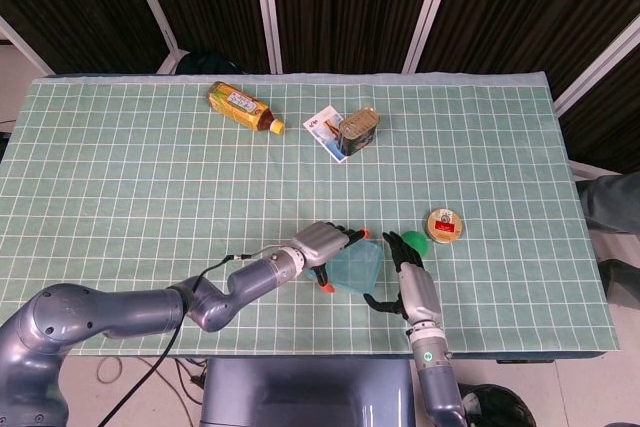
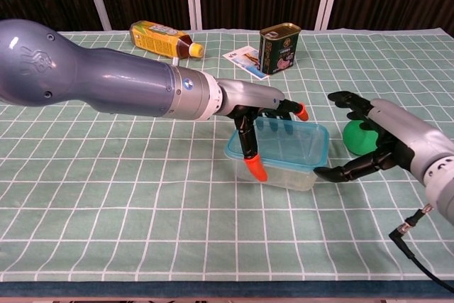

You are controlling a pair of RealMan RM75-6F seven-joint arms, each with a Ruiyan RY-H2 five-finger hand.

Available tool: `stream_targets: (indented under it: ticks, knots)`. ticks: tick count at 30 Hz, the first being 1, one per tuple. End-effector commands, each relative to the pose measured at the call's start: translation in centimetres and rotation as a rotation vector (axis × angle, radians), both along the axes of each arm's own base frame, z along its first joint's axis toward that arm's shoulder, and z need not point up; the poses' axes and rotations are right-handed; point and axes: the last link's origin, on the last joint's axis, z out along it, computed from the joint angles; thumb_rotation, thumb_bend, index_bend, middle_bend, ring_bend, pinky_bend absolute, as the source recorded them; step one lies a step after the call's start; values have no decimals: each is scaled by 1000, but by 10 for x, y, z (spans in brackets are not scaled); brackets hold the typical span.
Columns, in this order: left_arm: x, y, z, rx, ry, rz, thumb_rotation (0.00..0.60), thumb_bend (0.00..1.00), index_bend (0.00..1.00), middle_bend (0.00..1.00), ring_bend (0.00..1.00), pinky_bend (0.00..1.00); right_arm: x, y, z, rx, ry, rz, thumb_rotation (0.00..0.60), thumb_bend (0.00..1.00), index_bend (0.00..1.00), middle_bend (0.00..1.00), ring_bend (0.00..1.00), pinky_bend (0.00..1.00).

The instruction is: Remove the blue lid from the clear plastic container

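Observation:
The clear plastic container (image 2: 284, 168) with its blue lid (image 2: 287, 138) on top stands near the table's front edge, seen from above as container (image 1: 356, 269). My left hand (image 2: 257, 115) grips it from its left end. The orange-tipped thumb (image 2: 255, 169) presses the near wall while the fingers reach over the lid's far side. In the head view the left hand (image 1: 325, 243) covers the container's left corner. My right hand (image 2: 370, 143) hangs open just right of the container with its fingers spread, the lowest fingertip almost at the right wall. From above, the right hand (image 1: 411, 285) is at the container's right.
A green ball (image 2: 358, 140) lies right behind my right hand. A round tin (image 1: 444, 224) sits further right. At the back are a tea bottle (image 1: 240, 107), a dark can (image 1: 358, 130) and a card (image 1: 323, 126). A cable (image 2: 409, 227) hangs at the right arm.

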Motion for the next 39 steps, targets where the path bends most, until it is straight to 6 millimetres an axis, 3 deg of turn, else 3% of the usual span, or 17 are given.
stream_targets:
  ticks: [1, 16, 39]
  knots:
    - [0, 0, 0, -3, 5, -3, 600, 0, 12, 152, 173, 330, 2, -2, 0, -18, -20, 1, 600, 314, 0, 0, 0, 0]
    - [3, 3, 1, -13, 14, -10, 600, 0, 12, 136, 172, 330, 0, -3, -1, -66, -77, 5, 600, 314, 0, 0, 0, 0]
    - [10, 5, 5, -59, 4, 31, 600, 0, 0, 4, 39, 225, -11, -10, -4, -123, -67, 49, 600, 314, 0, 0, 0, 0]
